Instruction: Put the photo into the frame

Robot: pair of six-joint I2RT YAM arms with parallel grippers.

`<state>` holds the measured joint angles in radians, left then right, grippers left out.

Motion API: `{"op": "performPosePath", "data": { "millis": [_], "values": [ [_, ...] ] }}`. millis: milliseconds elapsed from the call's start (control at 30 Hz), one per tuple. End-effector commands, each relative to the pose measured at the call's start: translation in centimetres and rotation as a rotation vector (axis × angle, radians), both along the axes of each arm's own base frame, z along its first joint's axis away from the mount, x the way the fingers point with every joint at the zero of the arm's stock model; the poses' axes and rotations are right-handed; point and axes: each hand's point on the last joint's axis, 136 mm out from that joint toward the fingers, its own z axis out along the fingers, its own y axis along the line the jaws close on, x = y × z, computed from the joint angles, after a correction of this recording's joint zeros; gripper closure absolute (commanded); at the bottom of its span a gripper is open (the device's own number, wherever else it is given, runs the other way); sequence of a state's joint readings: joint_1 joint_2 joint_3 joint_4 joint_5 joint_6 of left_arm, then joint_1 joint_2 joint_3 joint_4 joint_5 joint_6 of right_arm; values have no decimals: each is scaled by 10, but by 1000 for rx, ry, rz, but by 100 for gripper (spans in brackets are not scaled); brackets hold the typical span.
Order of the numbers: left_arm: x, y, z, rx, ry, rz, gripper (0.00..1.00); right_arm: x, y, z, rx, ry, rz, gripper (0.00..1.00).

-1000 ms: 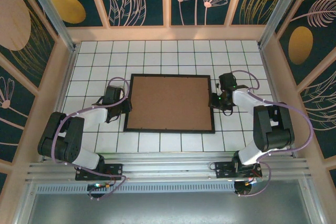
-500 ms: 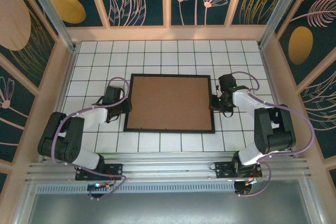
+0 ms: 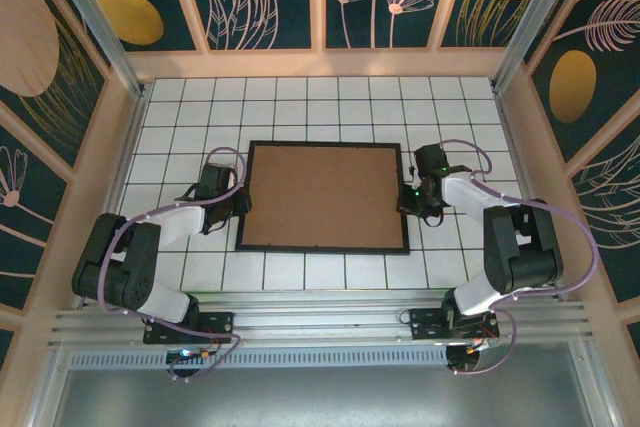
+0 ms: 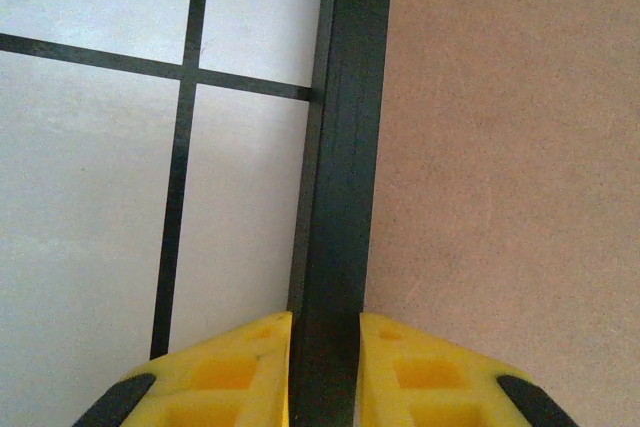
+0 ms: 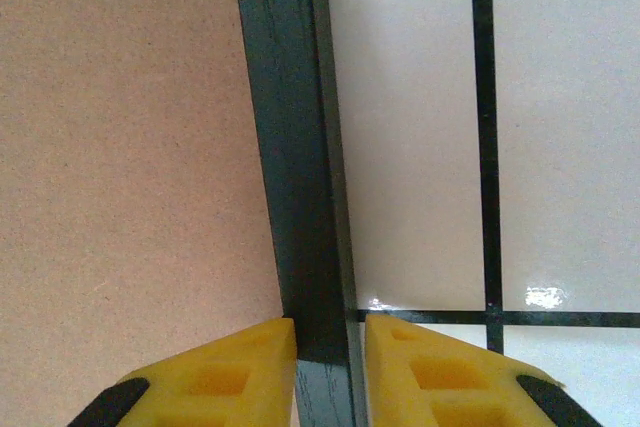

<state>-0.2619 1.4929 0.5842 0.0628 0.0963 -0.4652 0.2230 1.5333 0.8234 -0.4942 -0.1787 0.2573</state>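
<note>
**A:** Where does the frame (image 3: 320, 248) lie?

**B:** Flat on the white tiled table (image 3: 300, 102), near its middle, with the long edges running left to right. A brown backing board (image 3: 323, 195) fills the opening up to the black moulding on all four sides.

**A:** And the two arms?

**B:** The left gripper (image 3: 238, 203) sits on the frame's left edge and the right gripper (image 3: 408, 197) on its right edge, each roughly midway along its side. In both wrist views the yellow fingers (image 4: 250, 352) stand one on either side of the moulding, tight against it. One finger is over the board and the other over tile, so each gripper is clamped on the frame.

**A:** How much room is there around it?

**B:** There is bare tile on every side. A wide band is at the far side, toward the back wall. The near band, before the metal rail, is narrower. To left and right, a band of tile lies between the moulding and the wooden side walls, and the arms themselves take up part of it.
</note>
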Motion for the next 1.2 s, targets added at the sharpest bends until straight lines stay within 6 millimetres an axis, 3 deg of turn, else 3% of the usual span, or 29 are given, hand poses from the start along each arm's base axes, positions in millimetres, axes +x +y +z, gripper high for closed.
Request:
{"op": "performPosePath", "data": {
  "millis": [0, 467, 733, 867, 1033, 1167],
  "values": [
    [5, -8, 6, -26, -25, -24, 78, -7, 10, -5, 39, 26, 11, 74],
    [4, -14, 7, -50, -26, -44, 78, -13, 32, -21, 56, 54, 48, 69],
    [4, -13, 7, -48, -26, -41, 78, -13, 27, -33, 5, 74, 55, 65],
    [3, -11, 6, -38, -24, -34, 78, 0, 25, -14, -12, 25, 62, 62],
    [4, -10, 7, -34, -28, -32, 77, 28, 16, 25, 9, -81, 35, 60],
    [4, -10, 6, -33, -26, -31, 77, 54, 4, 39, 42, -150, -3, 57]
  ]
}}
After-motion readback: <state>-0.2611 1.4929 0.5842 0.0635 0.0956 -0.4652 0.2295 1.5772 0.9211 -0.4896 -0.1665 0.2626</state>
